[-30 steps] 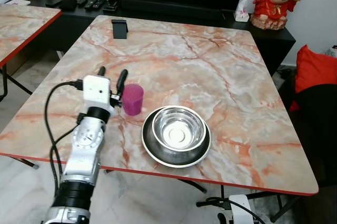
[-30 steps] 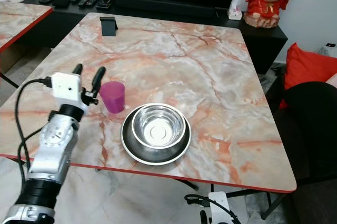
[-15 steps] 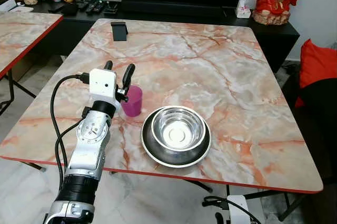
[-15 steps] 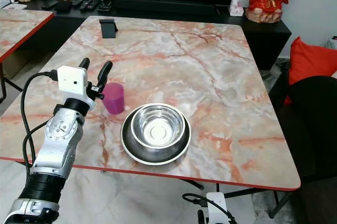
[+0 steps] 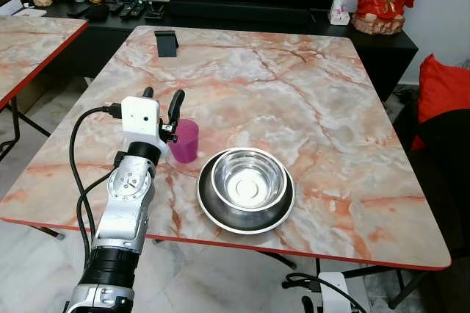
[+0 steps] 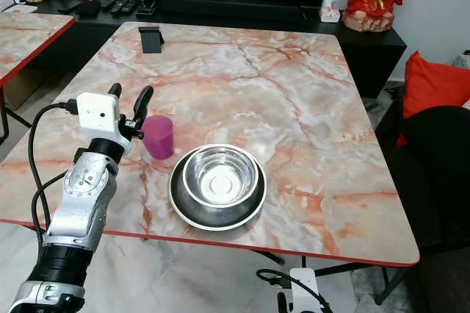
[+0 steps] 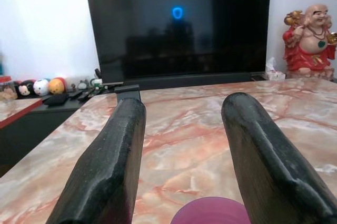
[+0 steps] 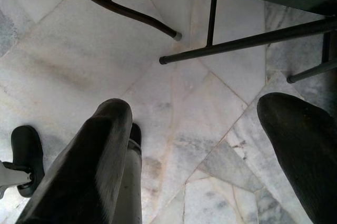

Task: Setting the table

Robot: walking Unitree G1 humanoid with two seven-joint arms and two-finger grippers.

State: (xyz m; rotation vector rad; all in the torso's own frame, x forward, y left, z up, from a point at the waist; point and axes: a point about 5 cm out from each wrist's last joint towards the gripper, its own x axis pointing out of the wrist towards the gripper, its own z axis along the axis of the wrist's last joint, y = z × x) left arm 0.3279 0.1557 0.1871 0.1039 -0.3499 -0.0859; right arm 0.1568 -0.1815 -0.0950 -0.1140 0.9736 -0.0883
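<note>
Marble surface (image 5: 308, 100) is carrying a purple cup (image 5: 183, 139) near its front left, just beside a steel bowl (image 5: 248, 180) that is sitting inside a dark-rimmed plate (image 5: 207, 204). The left hand (image 5: 161, 98) is hovering just above and to the left of the cup, its fingers (image 7: 113, 161) standing spread with nothing between them. The right hand (image 8: 200, 150) is hanging low over the tiled floor (image 8: 68, 56), fingers likewise spread apart. A small black stand (image 5: 167, 40) is sitting at the far edge.
</note>
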